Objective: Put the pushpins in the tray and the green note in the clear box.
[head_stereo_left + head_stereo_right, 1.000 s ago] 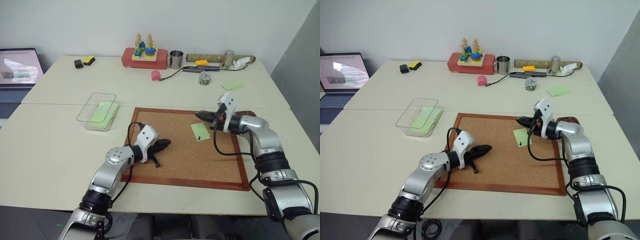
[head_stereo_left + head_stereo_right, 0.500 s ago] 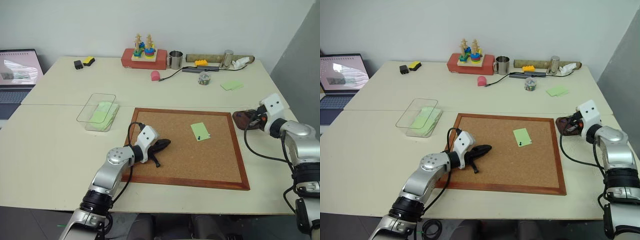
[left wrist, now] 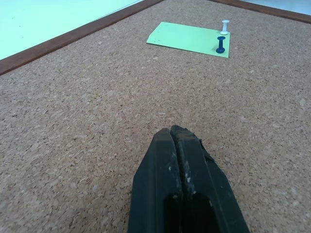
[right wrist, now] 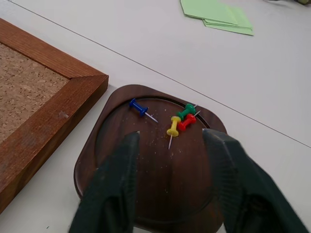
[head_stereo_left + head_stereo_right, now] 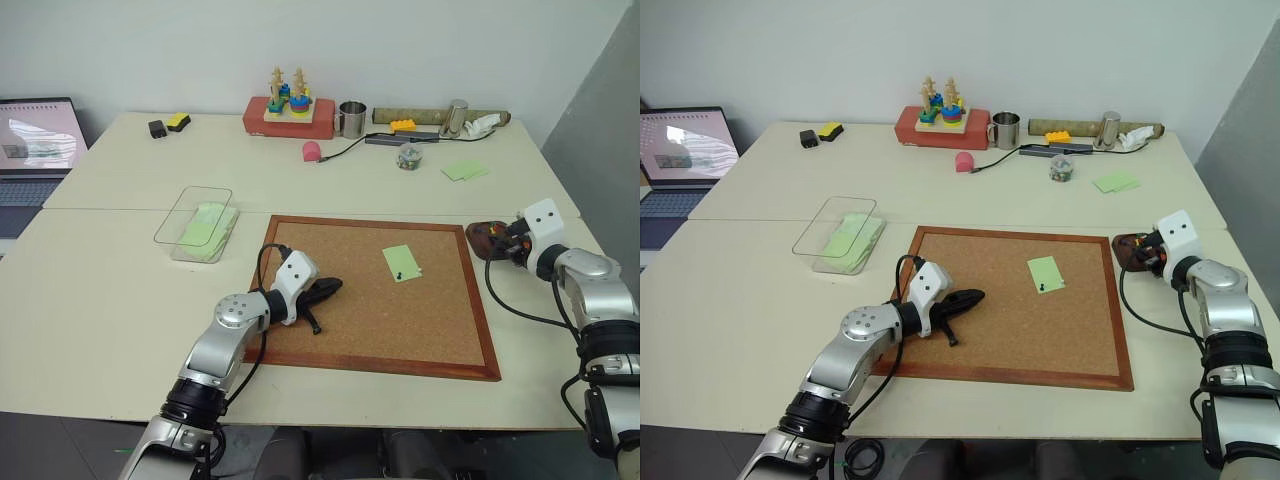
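The green note (image 5: 400, 262) lies on the cork board, held by a blue pushpin (image 3: 221, 44) and a white pushpin (image 3: 225, 26) at one edge. The dark brown tray (image 4: 121, 167) sits just off the board's right edge and holds several loose pushpins: blue (image 4: 138, 106), green, yellow (image 4: 173, 129) and red. My right gripper (image 4: 171, 135) hovers over the tray, open, with nothing between its fingers. My left gripper (image 3: 177, 132) rests shut and empty on the cork, well left of the note. The clear box (image 5: 195, 222) stands off the board's left corner with pale green paper inside.
The wood-framed cork board (image 5: 370, 320) takes up the table's middle. At the back stand pale green notes (image 5: 464, 171), a small jar (image 5: 408, 156), a metal cup (image 5: 352, 118), a red box with a stacking toy (image 5: 288, 108) and a pink object (image 5: 313, 151). A laptop (image 5: 35, 140) is far left.
My right arm swung from over the note to the tray at the board's right edge, and its fingers opened there. The left arm stayed still.
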### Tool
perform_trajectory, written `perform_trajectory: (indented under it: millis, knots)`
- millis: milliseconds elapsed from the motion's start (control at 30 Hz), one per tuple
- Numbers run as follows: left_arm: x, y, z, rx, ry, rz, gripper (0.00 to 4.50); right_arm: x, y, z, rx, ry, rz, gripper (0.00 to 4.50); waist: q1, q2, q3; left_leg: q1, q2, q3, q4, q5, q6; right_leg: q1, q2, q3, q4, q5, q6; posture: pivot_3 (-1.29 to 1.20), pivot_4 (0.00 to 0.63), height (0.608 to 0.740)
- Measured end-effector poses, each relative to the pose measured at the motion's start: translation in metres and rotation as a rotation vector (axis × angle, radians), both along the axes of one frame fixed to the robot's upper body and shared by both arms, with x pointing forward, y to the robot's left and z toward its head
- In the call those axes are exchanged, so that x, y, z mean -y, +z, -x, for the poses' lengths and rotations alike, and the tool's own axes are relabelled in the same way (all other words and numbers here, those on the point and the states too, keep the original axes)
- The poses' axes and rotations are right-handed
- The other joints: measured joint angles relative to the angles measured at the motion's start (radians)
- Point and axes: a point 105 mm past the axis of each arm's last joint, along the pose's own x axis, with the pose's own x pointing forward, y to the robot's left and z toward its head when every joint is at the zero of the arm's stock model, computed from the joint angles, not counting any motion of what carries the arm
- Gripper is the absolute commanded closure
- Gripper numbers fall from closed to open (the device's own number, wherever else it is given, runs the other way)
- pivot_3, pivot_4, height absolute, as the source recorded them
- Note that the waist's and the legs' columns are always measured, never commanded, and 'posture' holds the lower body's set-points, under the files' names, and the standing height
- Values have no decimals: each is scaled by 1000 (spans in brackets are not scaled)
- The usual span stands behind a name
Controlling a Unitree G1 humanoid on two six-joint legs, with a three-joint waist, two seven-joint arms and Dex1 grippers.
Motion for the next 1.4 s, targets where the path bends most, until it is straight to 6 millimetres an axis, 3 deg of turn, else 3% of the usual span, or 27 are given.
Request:
perform_trajectory:
  millis: [133, 233, 367, 467, 733, 833, 1333, 1400]
  knots:
    - [0, 1, 0, 5, -1, 0, 4500, -13, 25, 13, 52, 113, -12, 1566, 2, 1, 0, -1, 0, -1, -1, 0, 0, 0, 0, -1, 0, -1, 1, 0, 150, 740]
    - [-1, 1, 0, 3, -2, -4, 4500, -44, 39, 38, 53, 305, -41, 1566, 1, 1, 0, 0, 1, -3, -1, 0, 0, 1, 0, -3, -1, -2, 2, 0, 150, 740]
    - [-2, 0, 0, 1, -4, -7, 4500, -78, 26, 61, -14, 451, -109, 1566, -1, 0, 0, 0, 1, -3, 0, 0, 0, 1, 1, -3, -1, -3, 4, 0, 150, 740]
    - [-2, 0, 0, 0, -4, -9, 4500, -101, 16, 66, -36, 513, -170, 1566, -1, 0, 0, 0, 1, -3, 0, 0, 0, 1, 1, -2, -1, -3, 4, 0, 150, 740]
    - [-1, 1, -1, 4, -10, -10, 4500, -133, -12, 66, -91, 561, -246, 1566, 1, 1, 0, -1, 1, -4, -1, 0, 0, 2, 1, -4, -6, -2, 4, 0, 150, 740]
    - [0, 2, -1, 5, -12, -10, 4500, -133, -20, 62, -102, 552, -243, 1566, 1, 0, 0, -2, 1, -3, -1, 0, 0, 3, 0, -4, -8, -1, 4, 0, 150, 740]
    - [0, 1, 0, 5, -12, -10, 4500, -129, -33, 58, -122, 527, -257, 4484, 1, 1, 0, -2, 1, -4, -1, 0, 0, 3, 1, -4, -8, -1, 4, 0, 150, 740]
    - [0, 1, 0, 5, -12, -10, 4500, -128, -32, 58, -119, 527, -251, 4495, 1, 1, 0, -2, 1, -4, -1, 0, 0, 3, 1, -4, -8, -1, 4, 0, 150, 740]
